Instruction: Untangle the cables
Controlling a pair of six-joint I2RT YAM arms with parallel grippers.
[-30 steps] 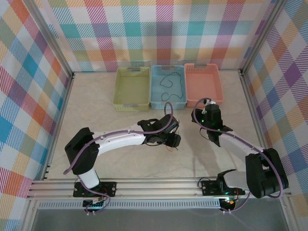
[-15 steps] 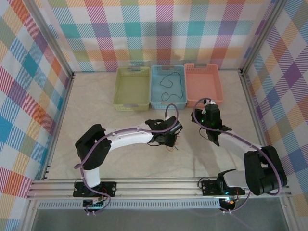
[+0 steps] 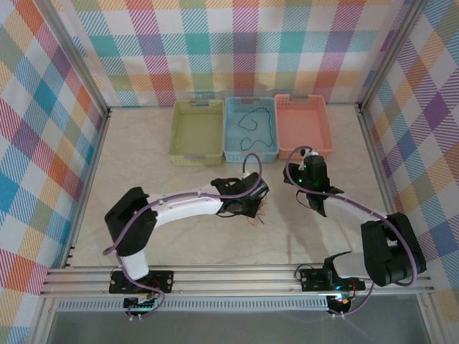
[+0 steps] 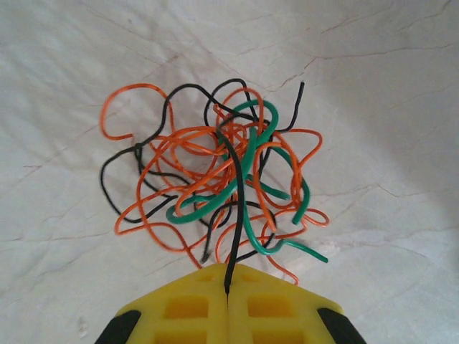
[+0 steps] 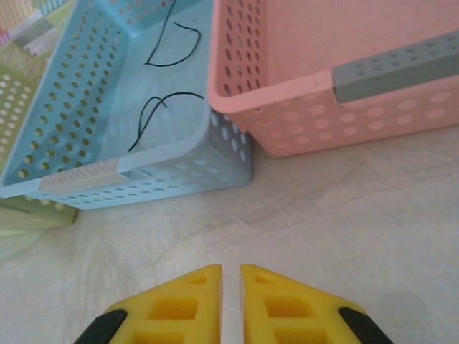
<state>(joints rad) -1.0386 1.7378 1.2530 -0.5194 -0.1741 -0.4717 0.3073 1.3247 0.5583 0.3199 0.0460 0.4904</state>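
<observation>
— Cables (image 4: 215, 179) lie knotted on the table (image 4: 401, 86), just ahead of the left gripper (image 4: 228, 292), which is clamped on one black strand (image 4: 235, 208).
— Right gripper (image 5: 231, 276) nearly closed, empty. Nothing pins the knot, so pulling may drag everything along.

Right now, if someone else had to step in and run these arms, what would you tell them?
Left claw: shut on one black cable that leads into the tangle of orange, black and green cables on the table.
Right claw: nearly closed, empty, close to the blue basket.
Done: a loose black cable lies in the blue basket.
Left: draw the pinched cable out of the tangle, then separate the rest.
</observation>
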